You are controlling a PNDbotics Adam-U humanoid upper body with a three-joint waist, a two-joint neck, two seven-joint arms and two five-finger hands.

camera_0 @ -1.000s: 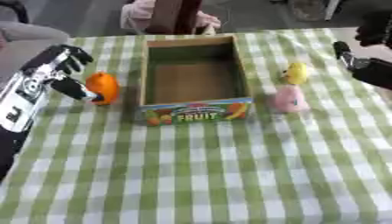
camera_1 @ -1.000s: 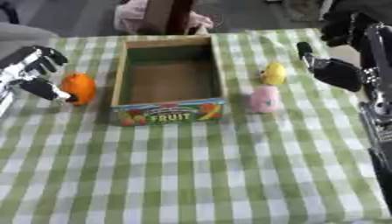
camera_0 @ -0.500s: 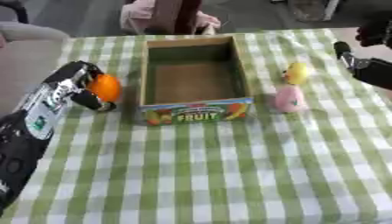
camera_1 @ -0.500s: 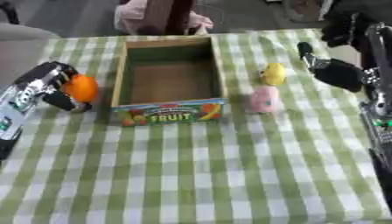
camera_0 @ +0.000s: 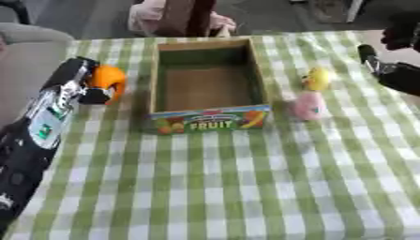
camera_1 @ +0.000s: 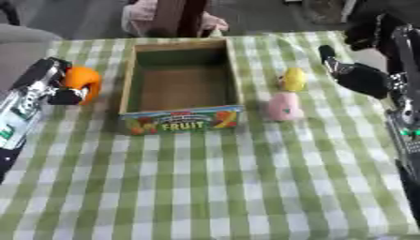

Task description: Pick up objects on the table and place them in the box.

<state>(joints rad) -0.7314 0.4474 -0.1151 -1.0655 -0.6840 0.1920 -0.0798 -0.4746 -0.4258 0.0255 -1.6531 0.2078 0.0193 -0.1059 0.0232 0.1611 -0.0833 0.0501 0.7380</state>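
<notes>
An orange fruit [camera_0: 109, 80] sits left of the open cardboard box [camera_0: 168, 122], which is marked FRUIT on its front. My left hand [camera_0: 78, 85] is against the orange's left side with its fingers curled round it. A yellow object [camera_1: 292, 79] and a pink one [camera_1: 282, 106] lie right of the box. My right hand [camera_1: 354, 75] hovers further right of them, fingers relaxed and holding nothing.
A green and white checked cloth [camera_0: 246, 187] covers the table. The box's inside shows only bare cardboard. A grey cushion [camera_0: 29, 47] lies off the table's left edge. A pink shape [camera_0: 147, 14] is beyond the far edge.
My left hand has swung in from the left and closed round the orange, with the forearm now low along the left edge. The right hand has hardly moved.
</notes>
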